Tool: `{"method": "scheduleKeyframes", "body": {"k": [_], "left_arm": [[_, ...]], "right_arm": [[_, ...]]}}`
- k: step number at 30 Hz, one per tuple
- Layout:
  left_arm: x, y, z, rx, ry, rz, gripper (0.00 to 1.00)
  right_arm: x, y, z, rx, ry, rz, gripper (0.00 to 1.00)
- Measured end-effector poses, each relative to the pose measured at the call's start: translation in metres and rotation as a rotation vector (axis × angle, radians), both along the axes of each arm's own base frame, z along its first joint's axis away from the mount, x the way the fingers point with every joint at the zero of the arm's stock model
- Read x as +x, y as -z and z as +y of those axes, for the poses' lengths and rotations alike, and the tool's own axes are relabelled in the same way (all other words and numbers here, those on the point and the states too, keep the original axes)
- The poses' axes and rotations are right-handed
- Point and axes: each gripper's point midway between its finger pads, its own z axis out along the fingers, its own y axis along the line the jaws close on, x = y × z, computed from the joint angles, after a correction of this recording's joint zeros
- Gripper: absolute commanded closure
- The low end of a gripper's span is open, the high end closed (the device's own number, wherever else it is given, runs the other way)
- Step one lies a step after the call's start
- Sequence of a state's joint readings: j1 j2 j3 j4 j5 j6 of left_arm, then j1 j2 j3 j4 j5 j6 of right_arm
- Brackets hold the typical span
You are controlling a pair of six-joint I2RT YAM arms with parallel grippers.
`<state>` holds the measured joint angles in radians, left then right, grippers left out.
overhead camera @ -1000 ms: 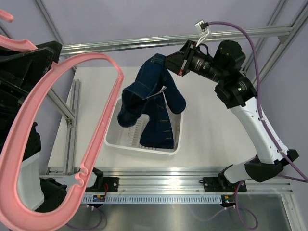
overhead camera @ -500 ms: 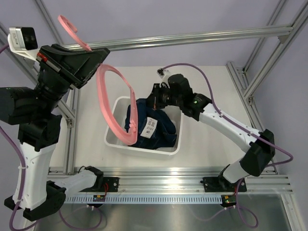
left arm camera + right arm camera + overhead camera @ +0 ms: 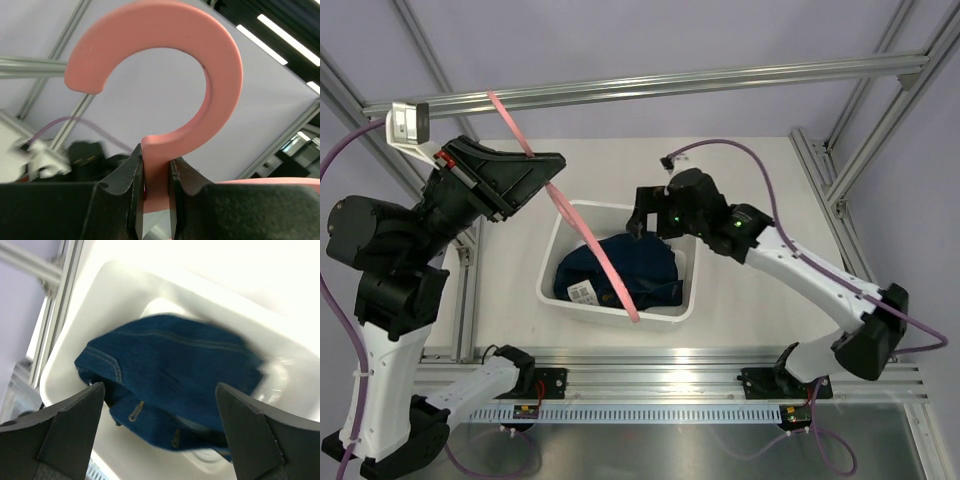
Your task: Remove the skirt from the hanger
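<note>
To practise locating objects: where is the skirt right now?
In the top view, the skirt lies bunched inside the white bin in the middle of the table, with the pink hanger crossing above it.

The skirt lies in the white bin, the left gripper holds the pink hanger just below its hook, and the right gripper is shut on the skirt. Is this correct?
Not fully. The right gripper is open, not shut on the skirt; the right wrist view shows its fingers spread apart above it. The bin, left gripper and hanger are as you say.
</note>
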<state>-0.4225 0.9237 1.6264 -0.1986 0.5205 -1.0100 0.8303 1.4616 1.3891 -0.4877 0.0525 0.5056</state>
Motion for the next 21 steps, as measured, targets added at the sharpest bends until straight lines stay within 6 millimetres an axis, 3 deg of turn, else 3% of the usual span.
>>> {"method": "scheduleKeyframes", "body": {"k": [4, 10, 13, 16, 21], "left_arm": [[0.005, 0.028, -0.001, 0.107, -0.032, 0.026, 1.00], [0.018, 0.080, -0.011, 0.259, -0.009, 0.086, 1.00], [0.028, 0.111, -0.015, 0.341, -0.013, 0.147, 1.00], [0.034, 0.133, -0.019, 0.405, -0.016, 0.182, 1.00], [0.039, 0.162, -0.023, 0.487, -0.027, 0.206, 1.00]], "right_arm": [[-0.007, -0.075, -0.052, 0.011, 0.114, -0.172, 0.01], [-0.049, -0.210, -0.153, 0.163, 0.234, -0.395, 0.01], [-0.086, -0.260, -0.170, 0.240, 0.168, -0.450, 0.00], [-0.110, -0.268, -0.166, 0.264, 0.070, -0.426, 0.00], [-0.119, -0.217, -0.134, 0.209, -0.075, -0.237, 0.01]]}}
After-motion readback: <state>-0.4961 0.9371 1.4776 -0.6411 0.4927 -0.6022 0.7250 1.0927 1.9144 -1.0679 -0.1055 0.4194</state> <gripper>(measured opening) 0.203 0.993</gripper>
